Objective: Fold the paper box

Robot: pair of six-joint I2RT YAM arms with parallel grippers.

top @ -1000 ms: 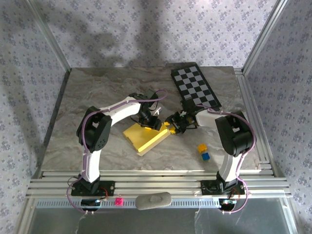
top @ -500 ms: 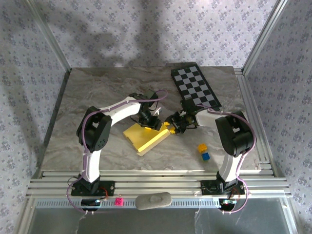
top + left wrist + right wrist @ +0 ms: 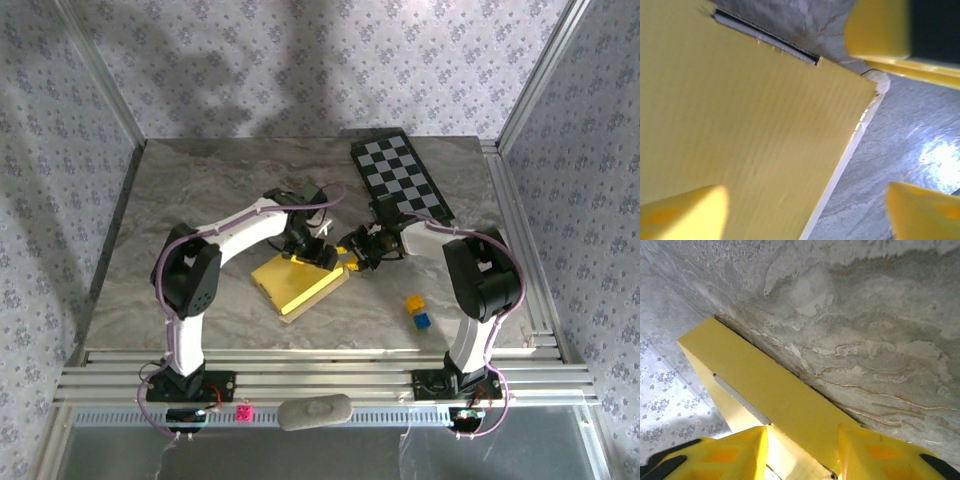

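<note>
- The paper box (image 3: 295, 283) lies flat on the table (image 3: 200, 190), roughly midway between the two arms. In the overhead view its long side seems to slant from near-left to far-right.
- The right gripper (image 3: 356, 258) sits at the box's far-right end. In its wrist view a narrow yellow wall of the box runs down between its fingers (image 3: 740, 452), which stand part open.
- The left gripper (image 3: 320, 252) hangs over the box's far edge, just beside the right one. Its jaws stand wide apart, holding nothing: one finger (image 3: 685, 212) is over the box's top panel and the other is over bare table past the box's edge.
- The box therefore lies below the left jaws, towards the near-left, and its right-hand edge passes between them.
- The left arm reaches forward, elbow out, and bends right across the table. The right arm folds over and bends left, wrist low.
- Both grippers are at the box, so the next fold likely turns on the right grip steadying that end.
</note>
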